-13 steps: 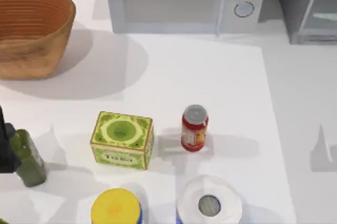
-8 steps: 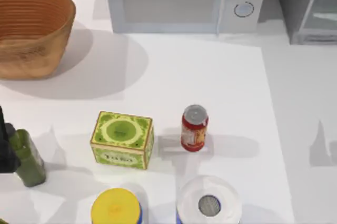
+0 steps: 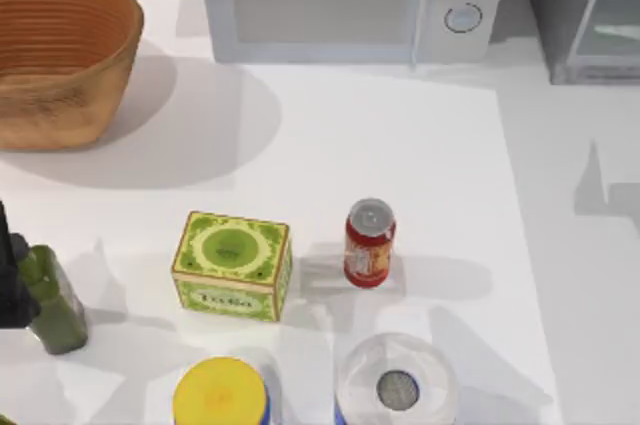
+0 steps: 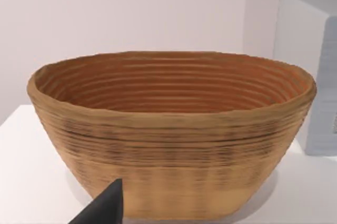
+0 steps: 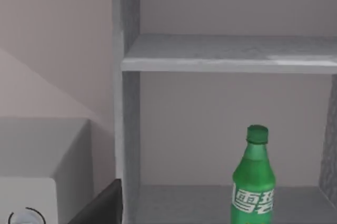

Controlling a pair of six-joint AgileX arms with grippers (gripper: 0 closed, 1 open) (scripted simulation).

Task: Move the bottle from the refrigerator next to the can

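The bright green bottle [image 5: 254, 182] stands upright on the lower shelf inside the grey refrigerator [image 5: 231, 55], below a second shelf. In the top view the refrigerator [image 3: 585, 15] is at the far right corner. The small red can [image 3: 369, 243] stands upright near the middle of the table, right of a green box. A dark part of my right gripper [image 5: 102, 207] shows at the edge of the right wrist view, left of the bottle and well short of it. A dark tip of my left gripper [image 4: 105, 208] hangs in front of a woven basket.
A white microwave [image 3: 350, 0] sits at the back, left of the refrigerator. The woven basket [image 3: 60, 55] is at the far left. A green box [image 3: 232, 265], an olive square bottle [image 3: 50, 300], a yellow-lidded container [image 3: 220, 395] and a white-lidded jar [image 3: 397, 385] crowd the front.
The arm shadow on the table's right side has shifted toward the refrigerator, and a new shadow falls near the white-lidded jar. The can and the other objects have stayed put.
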